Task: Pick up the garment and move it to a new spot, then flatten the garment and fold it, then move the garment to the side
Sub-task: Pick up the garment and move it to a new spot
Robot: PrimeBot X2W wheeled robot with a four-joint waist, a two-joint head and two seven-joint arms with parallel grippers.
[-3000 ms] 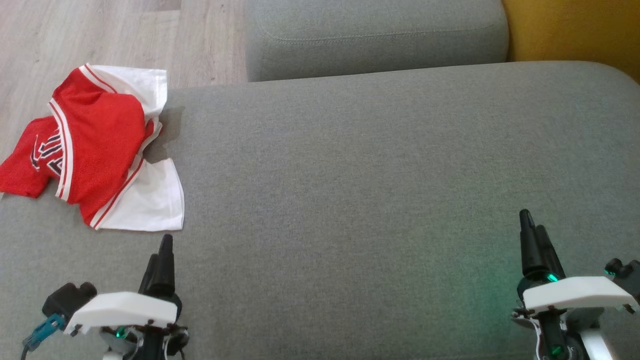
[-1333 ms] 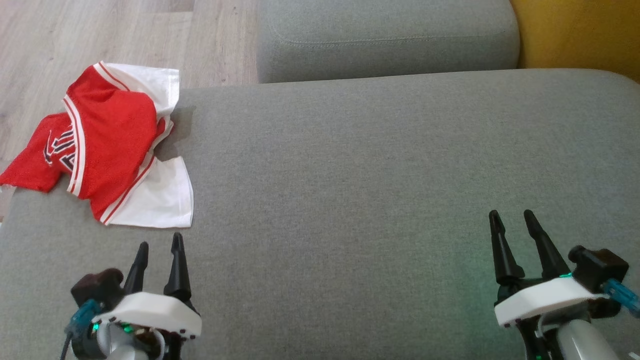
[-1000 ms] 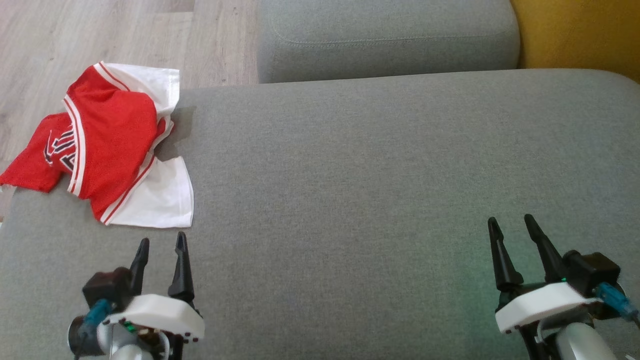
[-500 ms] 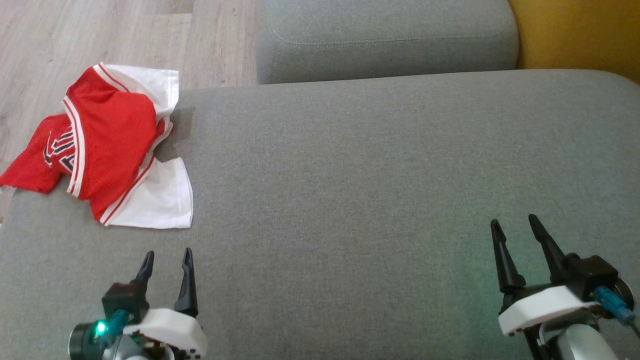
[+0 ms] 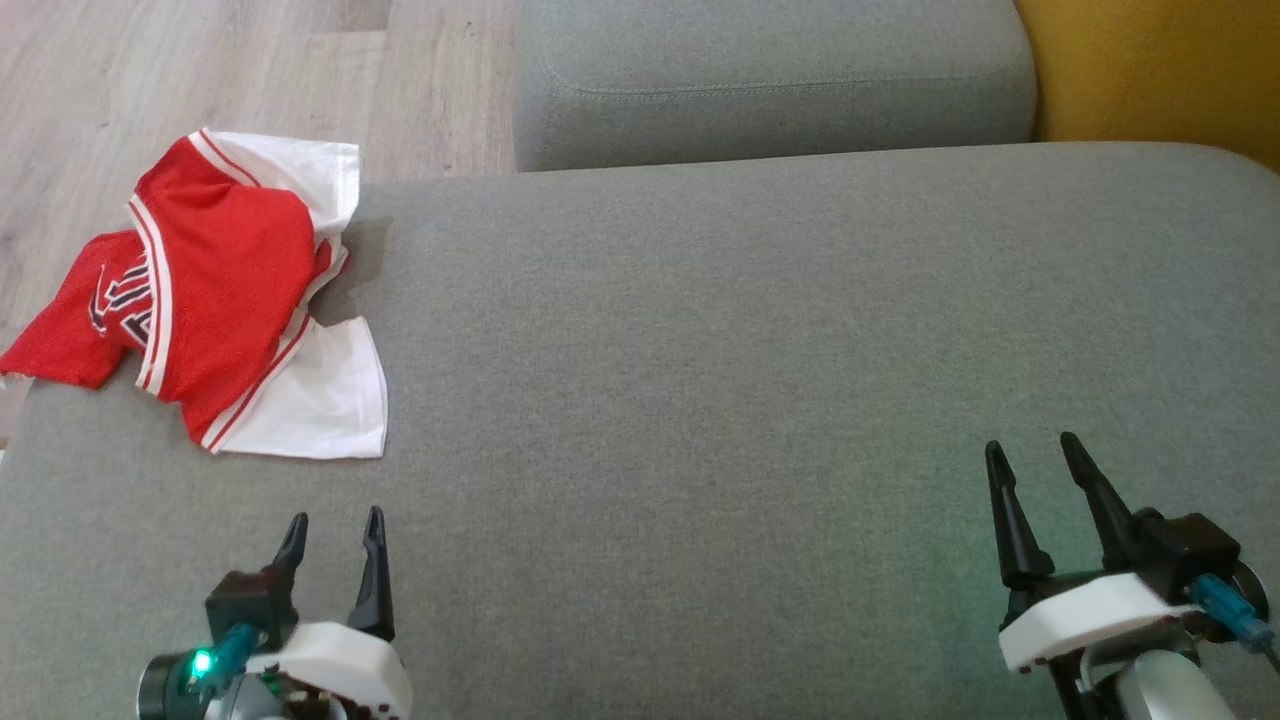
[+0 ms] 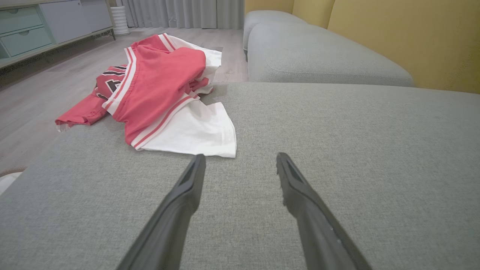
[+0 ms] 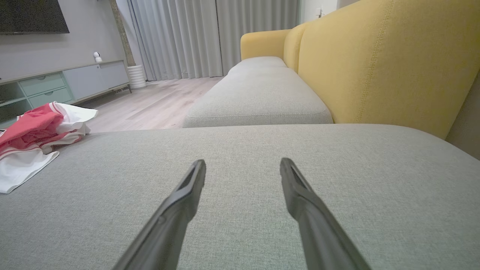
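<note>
Left gripper [image 5: 336, 517] and right gripper [image 5: 1031, 443] gape empty above woven grey cushion [image 5: 700, 400] bearing crumpled red-white garment [image 5: 220, 290]

grey sofa cushion [image 5: 760, 330], crumpled red/white garment [image 5: 215, 300] at far-left corner

This is a living room in a home. A long sofa runs through it, with broad grey woven-fabric seat cushions [image 7: 262, 210] set end to end and a stitched mustard-yellow upholstered backrest [image 7: 375, 67] behind them. Beside the sofa lies a pale wood-look plank floor [image 7: 157, 105]. At the far end, full-length grey pleated curtains [image 7: 180, 37] cover the wall. Along the side wall stands a low pale blue-green media cabinet with drawers [image 7: 56, 84]; a dark flat television screen [image 7: 33, 17] hangs above it, and a small white round camera [image 7: 97, 57] sits on top. A rumpled red-and-white mesh sports jersey [image 6: 157, 90] lies on the nearest cushion's corner.
</note>
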